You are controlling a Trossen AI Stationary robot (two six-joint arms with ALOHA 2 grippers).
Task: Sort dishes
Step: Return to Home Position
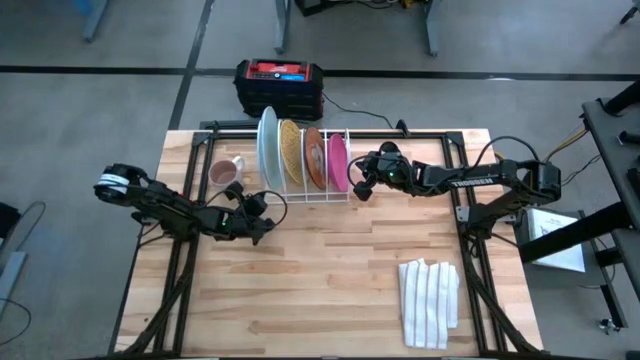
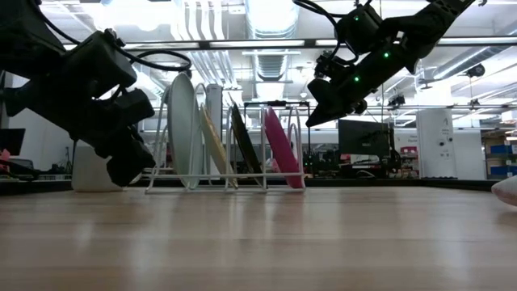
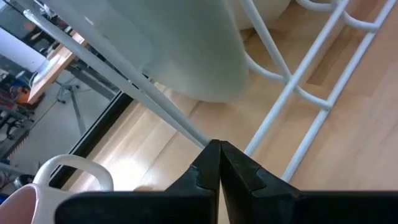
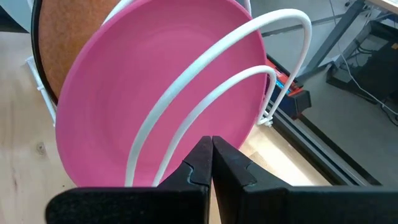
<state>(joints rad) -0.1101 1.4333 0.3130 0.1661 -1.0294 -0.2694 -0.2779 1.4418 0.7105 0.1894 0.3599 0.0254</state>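
Four dishes stand on edge in a white wire rack [image 1: 318, 194] at the table's far middle. From left to right they are a pale teal plate [image 1: 268, 148], a yellow one [image 1: 290, 152], an orange-brown one [image 1: 314, 157] and a pink one [image 1: 338, 160]. My right gripper [image 1: 359, 190] is shut and hangs just right of the pink plate [image 4: 161, 93], above the table, its fingertips [image 4: 211, 152] toward the rack's wire loops [image 4: 205, 93]. My left gripper [image 1: 266, 226] is shut, low over the table near the rack's near left corner, pointing at the teal plate [image 3: 155, 43].
A small white mug [image 1: 225, 172] stands left of the rack, close to my left arm. A white striped folded cloth [image 1: 430, 300] lies at the near right. A red and black box [image 1: 278, 85] sits on the floor beyond the far edge. Bare wood fills the near middle.
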